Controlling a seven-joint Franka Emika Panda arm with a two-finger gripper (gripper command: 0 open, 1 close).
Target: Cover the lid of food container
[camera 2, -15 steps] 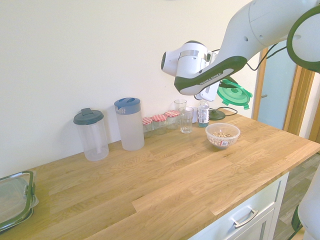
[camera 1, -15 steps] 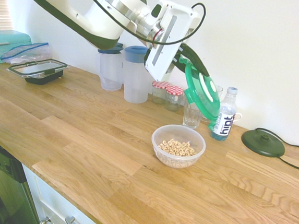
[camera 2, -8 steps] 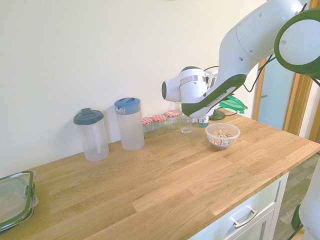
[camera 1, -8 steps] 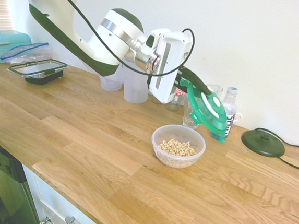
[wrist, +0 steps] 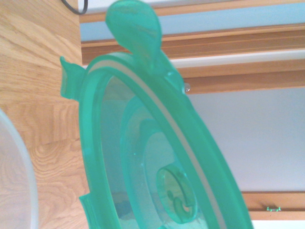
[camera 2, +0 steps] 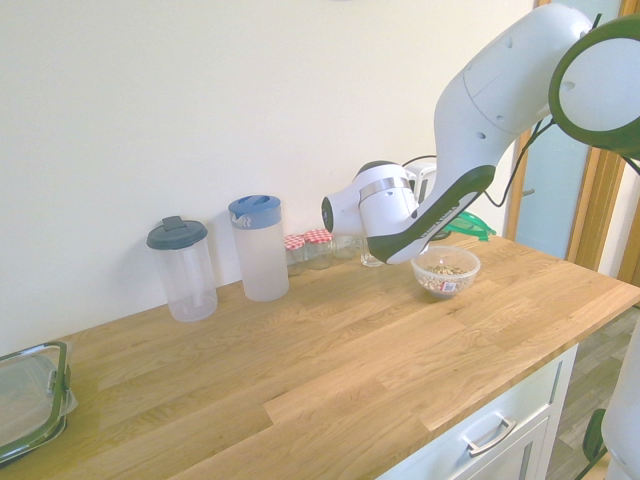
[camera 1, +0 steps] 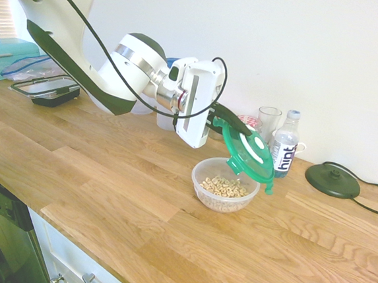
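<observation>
My gripper (camera 1: 225, 120) is shut on the upper edge of the round green lid (camera 1: 246, 152). The lid hangs steeply tilted, with its lower edge just over the far right rim of the food container (camera 1: 225, 184). That container is a small clear bowl with ring cereal, standing on the wooden counter. From the other side, the arm hides most of the lid (camera 2: 466, 223), just behind the bowl (camera 2: 446, 270). The wrist view is filled by the lid (wrist: 157, 157), with the bowl's rim (wrist: 21, 167) at one side.
Behind the bowl stand a water bottle (camera 1: 285, 144), a glass (camera 1: 268, 118) and a black round base (camera 1: 333, 179). Further along the wall are jars (camera 2: 308, 248), two lidded jugs (camera 2: 258, 248) and a rectangular black-rimmed container (camera 1: 46, 89). The counter's front edge (camera 1: 100, 253) is near.
The arm has come down with the green lid, from high above the glasses to just over the bowl's far rim. The bowl has not moved.
</observation>
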